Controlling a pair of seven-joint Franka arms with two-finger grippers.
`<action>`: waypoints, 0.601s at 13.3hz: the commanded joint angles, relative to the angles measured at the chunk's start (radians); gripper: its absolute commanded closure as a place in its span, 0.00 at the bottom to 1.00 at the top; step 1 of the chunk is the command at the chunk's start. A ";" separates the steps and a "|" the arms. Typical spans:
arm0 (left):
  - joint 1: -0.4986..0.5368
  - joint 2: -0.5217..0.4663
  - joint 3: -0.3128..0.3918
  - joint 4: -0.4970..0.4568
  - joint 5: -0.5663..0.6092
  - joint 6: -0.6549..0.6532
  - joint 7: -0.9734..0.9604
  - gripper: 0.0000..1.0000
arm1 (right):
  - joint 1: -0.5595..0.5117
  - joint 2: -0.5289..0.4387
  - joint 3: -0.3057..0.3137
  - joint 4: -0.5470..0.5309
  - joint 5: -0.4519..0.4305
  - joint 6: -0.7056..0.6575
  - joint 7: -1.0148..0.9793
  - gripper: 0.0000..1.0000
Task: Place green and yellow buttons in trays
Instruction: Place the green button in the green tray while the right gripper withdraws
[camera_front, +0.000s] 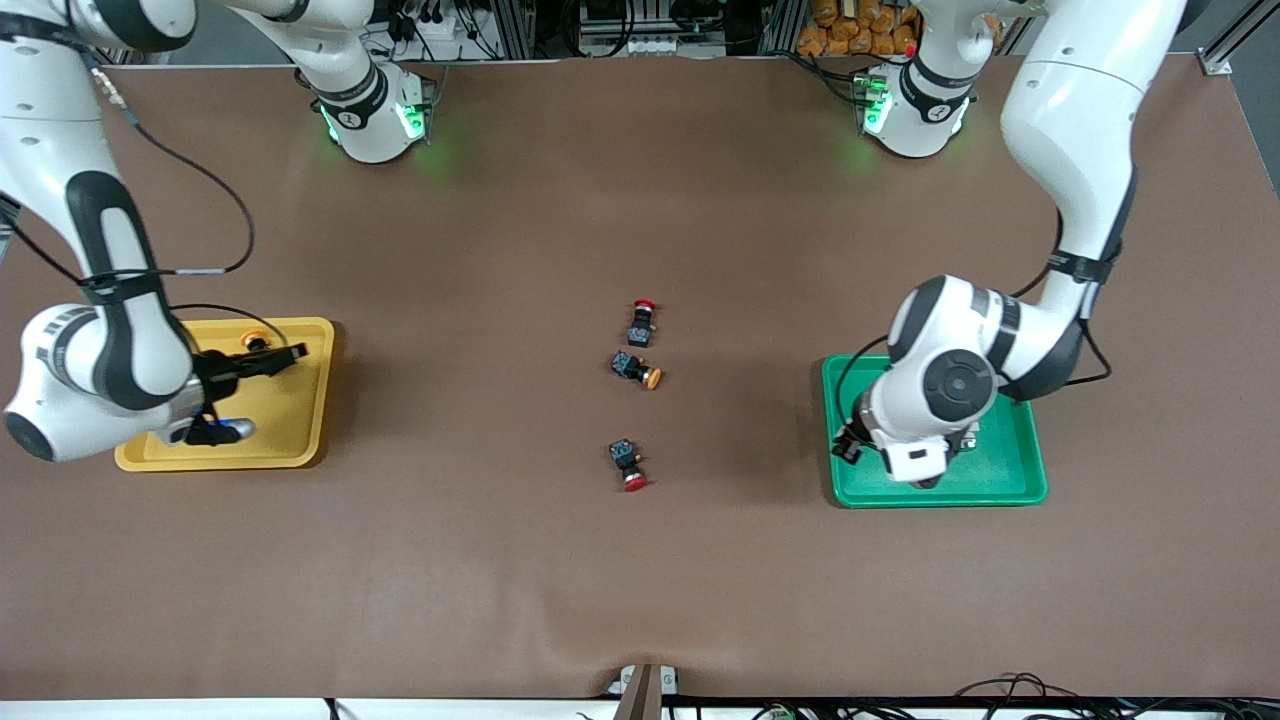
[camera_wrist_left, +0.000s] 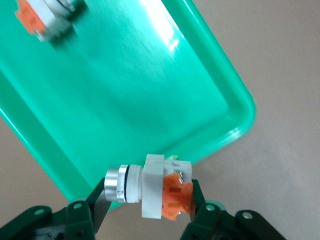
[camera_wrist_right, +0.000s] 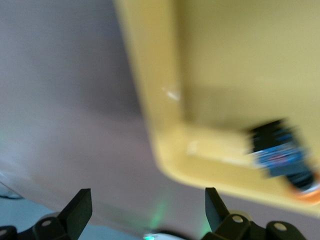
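Two trays in play | left gripper (camera_wrist_left: 145, 200) clamps a white switch (camera_wrist_left: 150, 187) over the green tray (camera_wrist_left: 125, 90), release due next | right gripper (camera_wrist_right: 145, 210) spread, empty, over yellow tray (camera_wrist_right: 240, 75) rim; yellow-cap switch (camera_wrist_right: 282, 155) lies inside | one yellow-cap (camera_front: 636, 369) waits mid-table

three switches (camera_front: 632, 378) mid-table, between the two trays (camera_front: 300, 440)

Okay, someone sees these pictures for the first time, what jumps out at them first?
The two bright trays: the green tray at the left arm's end, the yellow tray at the right arm's end. Over the green one the left tool grips a white switch; the right tool hangs open over the yellow tray's edge. Three black switches lie mid-table.
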 joint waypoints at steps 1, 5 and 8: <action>0.046 -0.011 -0.007 -0.012 0.008 -0.019 0.045 1.00 | 0.109 -0.055 -0.007 -0.037 0.080 -0.020 0.284 0.00; 0.107 -0.008 -0.007 -0.034 0.060 -0.019 0.131 0.85 | 0.310 -0.086 -0.009 -0.042 0.153 0.031 0.673 0.00; 0.131 -0.017 -0.008 -0.031 0.059 -0.026 0.257 0.00 | 0.438 -0.086 -0.009 -0.040 0.154 0.141 1.018 0.00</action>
